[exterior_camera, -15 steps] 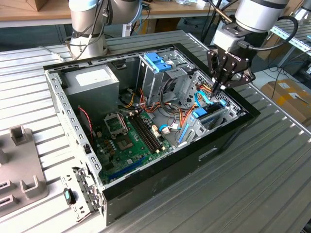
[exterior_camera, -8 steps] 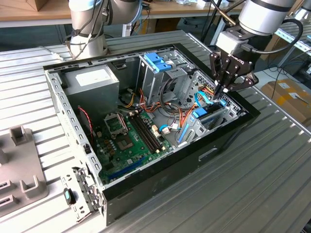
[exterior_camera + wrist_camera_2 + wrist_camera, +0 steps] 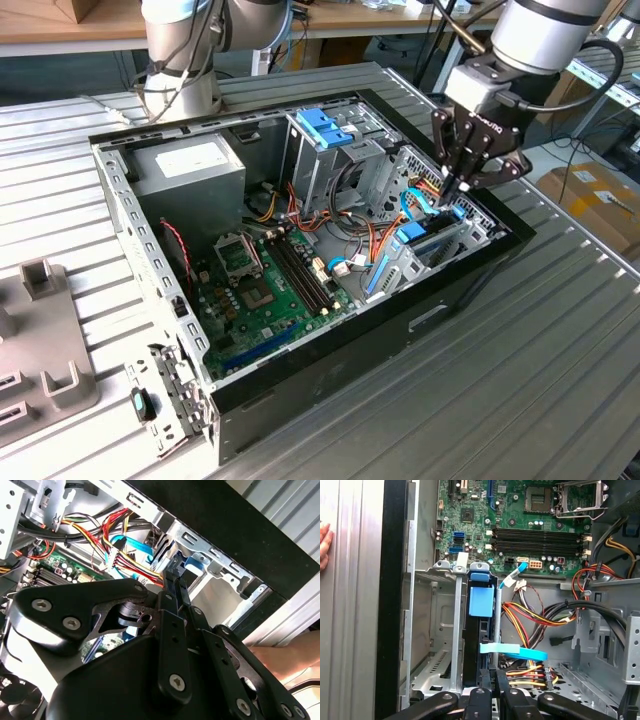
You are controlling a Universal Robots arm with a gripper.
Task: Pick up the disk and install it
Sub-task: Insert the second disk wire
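The disk (image 3: 481, 602) stands on edge in the metal bay (image 3: 432, 645) at the case's front corner, a dark slab with a bright blue rail along its side. In the exterior view the disk (image 3: 432, 238) sits low at the exterior view's right end of the open computer case (image 3: 330, 345). My gripper (image 3: 452, 193) hangs just above it with its black fingers drawn together to a point. In both wrist views the fingertips (image 3: 487, 680) meet at the disk's near end, gripper (image 3: 176, 582) shut, and nothing shows between them.
Motherboard (image 3: 265, 285), power supply (image 3: 190, 165) and a tall metal cage with a blue latch (image 3: 325, 125) fill the case. Orange and yellow wires (image 3: 535, 615) and a blue data cable (image 3: 515, 651) lie beside the bay. A person's hand (image 3: 324, 542) rests on the table beside the case.
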